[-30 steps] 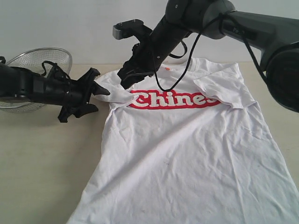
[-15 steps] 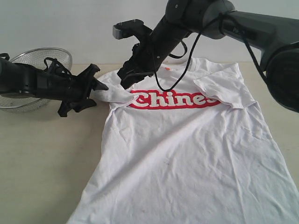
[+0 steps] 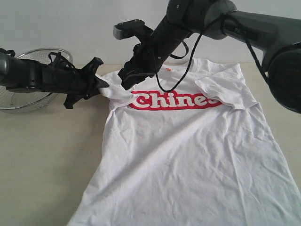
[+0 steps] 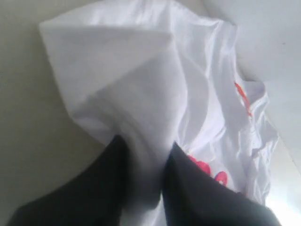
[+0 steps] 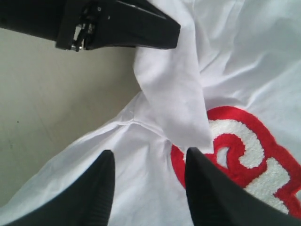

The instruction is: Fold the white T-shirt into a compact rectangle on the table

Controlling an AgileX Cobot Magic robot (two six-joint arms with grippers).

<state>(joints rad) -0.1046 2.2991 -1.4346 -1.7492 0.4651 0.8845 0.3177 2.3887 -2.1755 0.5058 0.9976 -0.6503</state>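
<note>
Exterior view, far left: wire-mesh basket (image 3: 33, 70) on the table (image 3: 42, 165), behind the left arm. The left gripper (image 3: 102, 84) reaches in to the shirt's left-side sleeve (image 3: 115, 94). From here the fingertips are lost against the cloth, so the grip is not readable. The left wrist view settles it: both dark fingers (image 4: 101, 188) are drawing in on a pinch of white sleeve fabric, which bunches into a peak beyond them. Still closing on the sleeve.

The right gripper (image 3: 127, 79) reaches across the middle and hovers well above the shoulder, beside the first letter. Exterior view: jaw gap hidden. Right wrist view: fingers (image 5: 214, 197) stand apart, with flat cloth and the red-edged "C" showing between them and nothing pinched. The tips are clear of the cloth.

White T-shirt (image 3: 188, 160): front up on the table, centre to right of the exterior view. Long axis runs far to near, with the collar and orange neck tag (image 3: 168, 69) at the far end and the hem toward the camera, out of frame. The lettering (image 3: 174, 100) reads across. The right-side sleeve (image 3: 225, 92) is folded in over the chest, covering the word's end.
</note>
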